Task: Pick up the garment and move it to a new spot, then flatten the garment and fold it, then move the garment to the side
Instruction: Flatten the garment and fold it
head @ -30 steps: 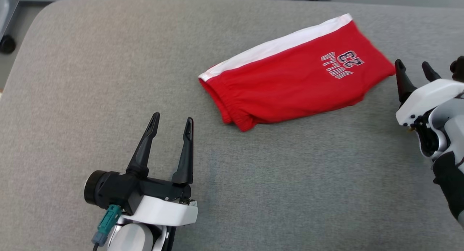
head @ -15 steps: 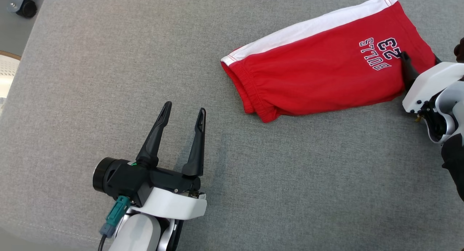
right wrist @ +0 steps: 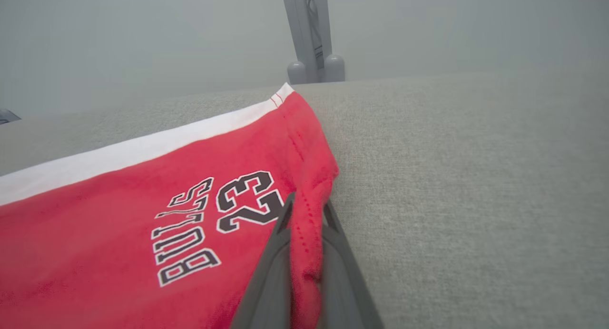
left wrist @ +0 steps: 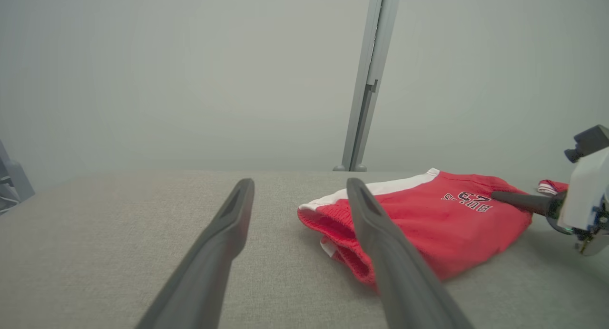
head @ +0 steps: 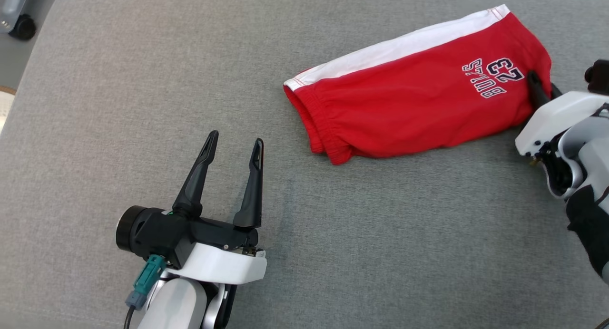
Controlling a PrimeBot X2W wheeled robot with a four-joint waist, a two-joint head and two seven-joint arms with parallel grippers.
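Even diffuse light, soft faint shadows; head view sharp; wrist-view backgrounds hazy, washed grey.

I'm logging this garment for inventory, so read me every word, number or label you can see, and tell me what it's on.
"BULLS": dark letters outlined in white, printed on the red shorts near the leg hem.
"23": same print, right beside that word on the shorts.
No other text can be read.

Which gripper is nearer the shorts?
Right. The right gripper is shut on the hem of the shorts; the left gripper is open, apart from them, off their waistband end.
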